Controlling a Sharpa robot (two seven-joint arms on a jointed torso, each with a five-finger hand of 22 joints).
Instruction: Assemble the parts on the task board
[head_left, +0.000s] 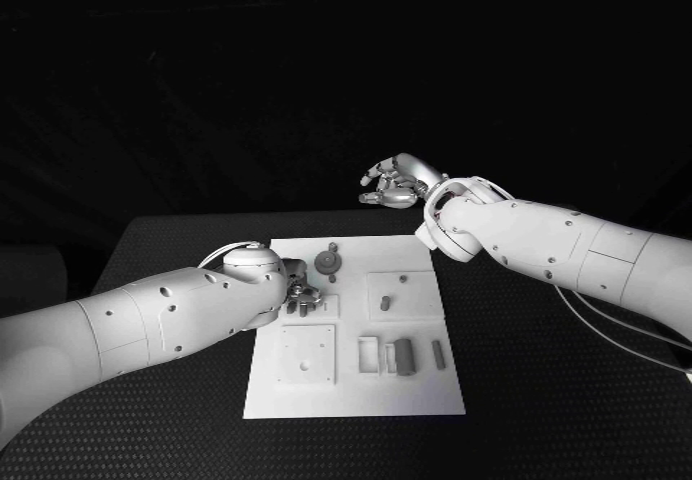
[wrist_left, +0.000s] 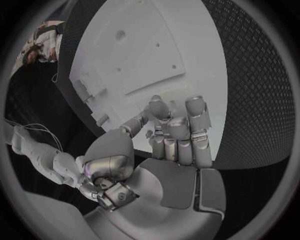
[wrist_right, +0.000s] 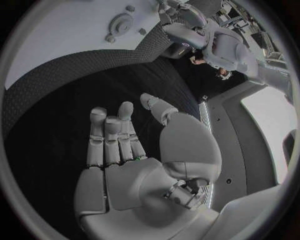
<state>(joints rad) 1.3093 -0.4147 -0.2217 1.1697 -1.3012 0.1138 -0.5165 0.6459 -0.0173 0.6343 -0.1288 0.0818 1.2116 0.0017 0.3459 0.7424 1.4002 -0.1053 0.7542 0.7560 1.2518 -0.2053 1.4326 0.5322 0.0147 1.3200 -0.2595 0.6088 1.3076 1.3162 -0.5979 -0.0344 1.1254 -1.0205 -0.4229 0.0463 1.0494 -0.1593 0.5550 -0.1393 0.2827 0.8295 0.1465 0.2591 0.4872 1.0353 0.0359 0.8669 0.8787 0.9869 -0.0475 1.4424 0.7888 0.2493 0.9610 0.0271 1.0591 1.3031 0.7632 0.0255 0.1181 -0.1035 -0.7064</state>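
Observation:
The white task board (head_left: 418, 390) lies in the middle of the table. On it are a gear (head_left: 329, 263), a short peg (head_left: 385, 300), a square plate (head_left: 307, 355) and several grey parts (head_left: 402, 355) side by side. My left hand (head_left: 300, 295) hovers low over the board's left side, between the gear and the square plate. Its fingers (wrist_left: 178, 130) point down at the board (wrist_left: 194, 45), with the thumb against them; whether a part sits between them is hidden. My right hand (head_left: 392, 185) hangs raised beyond the board's far edge, its palm (wrist_right: 125, 170) empty.
Black textured table (head_left: 548, 400) surrounds the board on all sides, with wide free room to the right and in front. The right wrist view shows the board's far end (wrist_right: 62, 35) with the gear (wrist_right: 120, 22). A thin cable (head_left: 606, 325) trails under my right arm.

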